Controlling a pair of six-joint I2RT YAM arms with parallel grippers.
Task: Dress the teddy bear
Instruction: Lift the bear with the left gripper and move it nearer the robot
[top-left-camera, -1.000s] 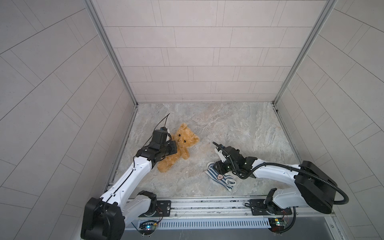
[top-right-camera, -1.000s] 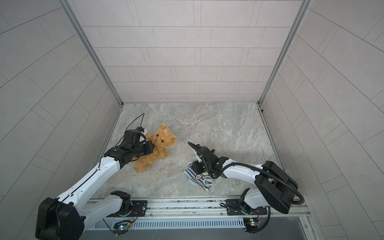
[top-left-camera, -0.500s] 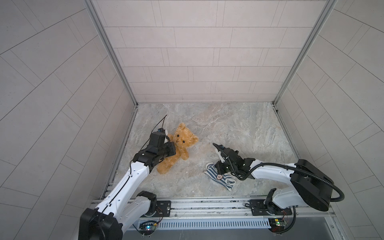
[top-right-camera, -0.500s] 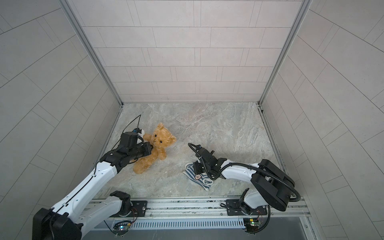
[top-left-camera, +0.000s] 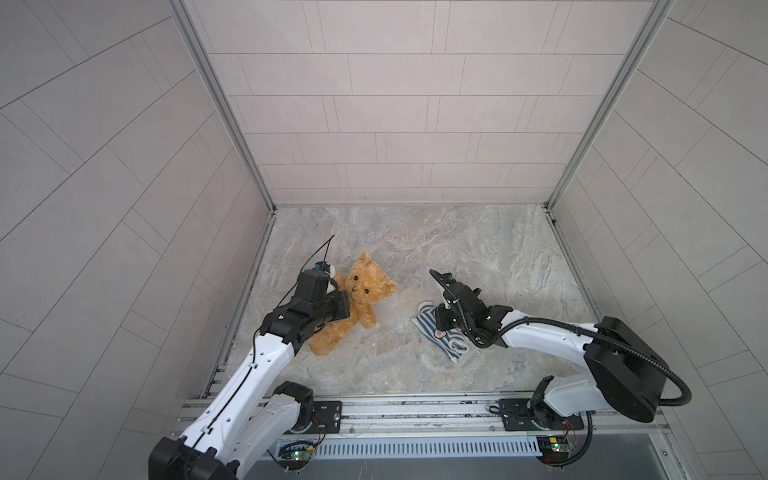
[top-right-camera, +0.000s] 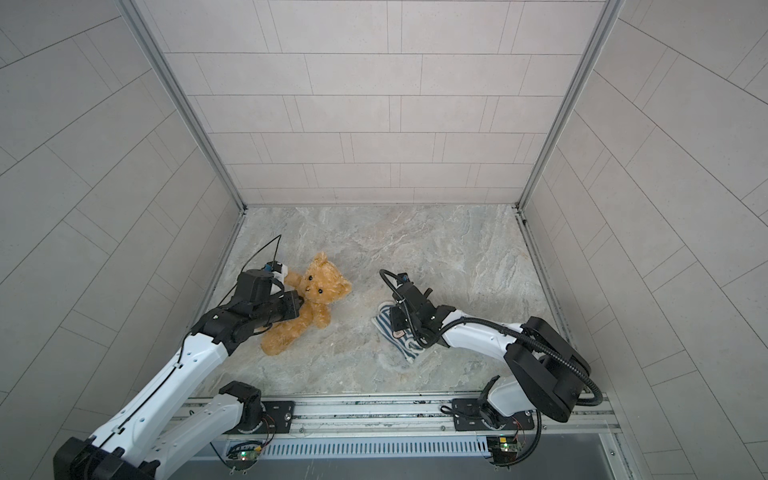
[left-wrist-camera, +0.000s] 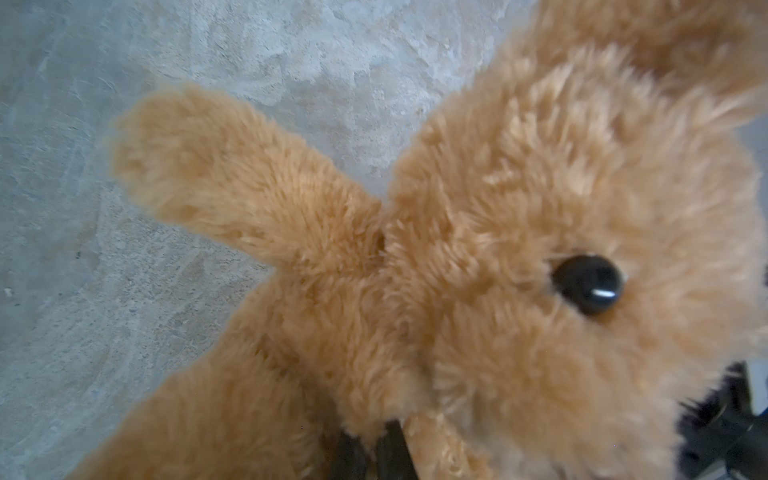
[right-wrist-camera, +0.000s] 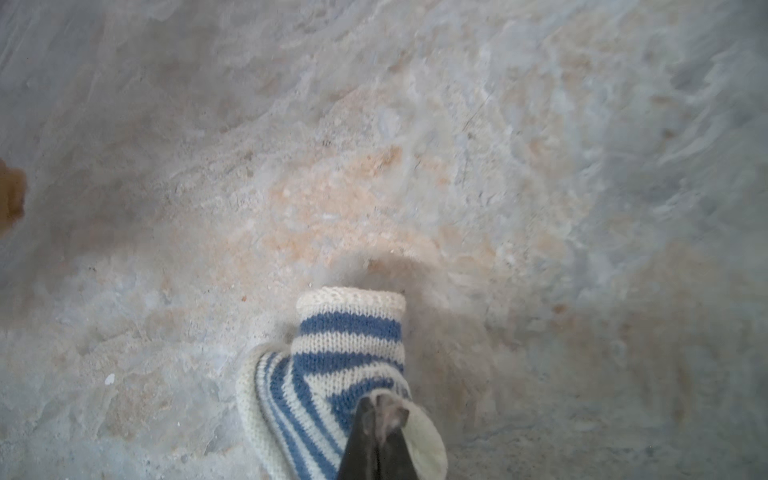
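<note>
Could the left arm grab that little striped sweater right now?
Probably not yet. The left gripper is shut on the teddy bear, and the right gripper pinches the striped sweater. Only bare tabletop lies between, so the path itself looks free.

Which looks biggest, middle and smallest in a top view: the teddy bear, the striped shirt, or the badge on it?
1. teddy bear, clearly largest.
2. striped shirt, though part of it is covered.
3. badge, a tiny patch on the shirt.
</note>
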